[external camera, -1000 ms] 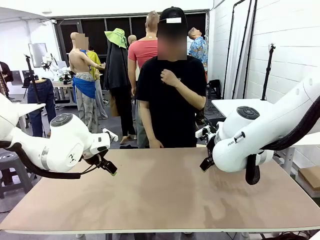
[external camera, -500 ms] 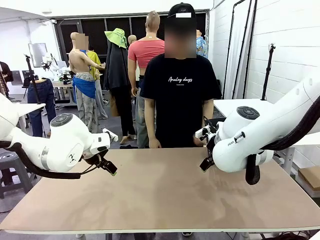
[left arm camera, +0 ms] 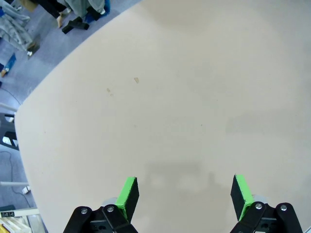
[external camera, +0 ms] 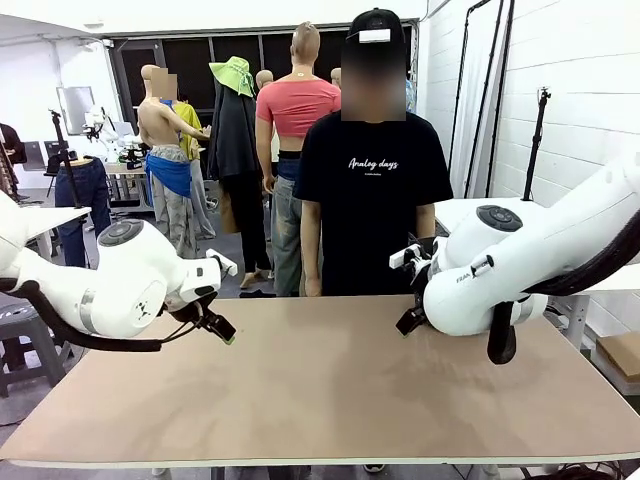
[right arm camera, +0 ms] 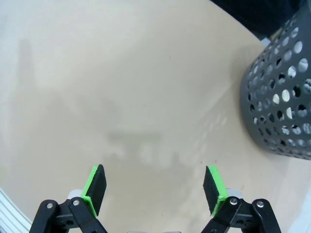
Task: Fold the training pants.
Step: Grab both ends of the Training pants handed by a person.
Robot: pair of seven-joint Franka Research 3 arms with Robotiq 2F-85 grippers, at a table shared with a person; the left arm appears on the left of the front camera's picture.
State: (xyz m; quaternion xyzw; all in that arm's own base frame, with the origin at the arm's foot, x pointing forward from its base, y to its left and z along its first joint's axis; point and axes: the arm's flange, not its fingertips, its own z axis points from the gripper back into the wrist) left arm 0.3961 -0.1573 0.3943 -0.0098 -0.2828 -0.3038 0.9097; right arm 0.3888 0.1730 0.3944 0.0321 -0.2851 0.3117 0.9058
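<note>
Tan table (external camera: pixel 320 400), one, with one person (external camera: pixel 372 190) standing at its far edge and one grey perforated basket (right arm camera: pixel 279 97) near the right gripper (right arm camera: pixel 155 182). Two grippers hover above the tabletop, this one and the left gripper (left arm camera: pixel 182 189), both spread wide and holding nothing. Where the training pants lie cannot be told.

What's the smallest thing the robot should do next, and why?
Probably just keep raising both grippers. The left gripper and right gripper hover over the table with jaws wide, a basket stands near the right one, the person stands at the far edge, and the pants are not yet laid out.
</note>
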